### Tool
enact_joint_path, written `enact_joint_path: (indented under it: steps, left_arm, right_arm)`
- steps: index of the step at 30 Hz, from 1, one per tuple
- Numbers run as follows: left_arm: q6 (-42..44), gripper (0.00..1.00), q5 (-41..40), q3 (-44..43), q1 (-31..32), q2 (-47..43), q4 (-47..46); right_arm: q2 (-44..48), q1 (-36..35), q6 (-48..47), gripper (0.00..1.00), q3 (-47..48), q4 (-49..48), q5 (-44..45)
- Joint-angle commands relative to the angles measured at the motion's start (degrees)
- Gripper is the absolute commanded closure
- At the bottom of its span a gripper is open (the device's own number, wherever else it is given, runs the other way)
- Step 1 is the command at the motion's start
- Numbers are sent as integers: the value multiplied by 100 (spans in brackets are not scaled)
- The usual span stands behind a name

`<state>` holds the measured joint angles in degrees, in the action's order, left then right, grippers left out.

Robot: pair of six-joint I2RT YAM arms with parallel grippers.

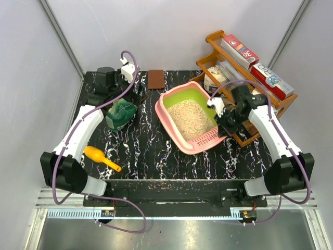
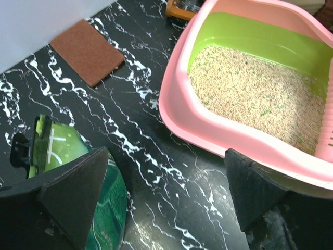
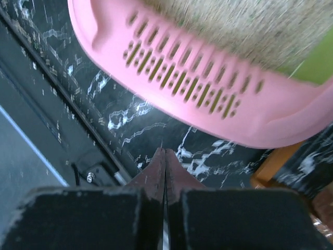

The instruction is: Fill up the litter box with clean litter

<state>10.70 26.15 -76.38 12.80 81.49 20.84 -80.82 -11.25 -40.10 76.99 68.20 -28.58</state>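
The pink litter box [image 1: 169, 121] with lime-green inner walls sits right of the table's middle. Beige clean litter [image 1: 190, 116] covers its floor. My left gripper [image 1: 137, 100] hangs open between the green bag [image 1: 120, 114] and the box. In the left wrist view the left gripper [image 2: 166, 156] has only bare table between its fingers, the bag [image 2: 110, 208] lies by the left finger, and the box's pink rim [image 2: 179, 107] and the litter [image 2: 250, 88] are ahead on the right. My right gripper [image 1: 225, 128] is shut and empty by the box's slotted lip [image 3: 182, 73]; the right gripper [image 3: 165, 154] points at the table below that lip.
A yellow-orange scoop [image 1: 101, 158] lies at the front left. A brown mat [image 1: 155, 79] lies at the back, also seen in the left wrist view as the mat [image 2: 86, 49]. A brown wooden rack [image 1: 244, 60] holding boxes stands behind and right of the litter box.
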Motion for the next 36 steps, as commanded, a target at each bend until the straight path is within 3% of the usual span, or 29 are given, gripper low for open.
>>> enact_joint_path:
  steps: [1,4,10,25,32,36]
  left_arm:
    - [308,1,231,-527,-5,-563,683]
    - [423,1,233,-781,3,-591,1158]
    - [354,1,-251,-668,-5,-661,1212]
    - [670,1,-891,-562,-40,-758,1133]
    - [337,1,-1735,-887,-181,-547,1414]
    - [362,1,-2298,-870,-383,-529,1650]
  right_arm:
    - [224,-27,-902,100,-674,580,282]
    - [312,-36,-1035,100,-1010,440,370]
    - [-83,-53,-808,100,-1459,-114,686]
    - [-1225,-53,616,100,-854,-2293,1556]
    - [-1902,-53,828,100,-141,-2382,1671]
    - [-1842,-53,1082,99,53,-2058,1654]
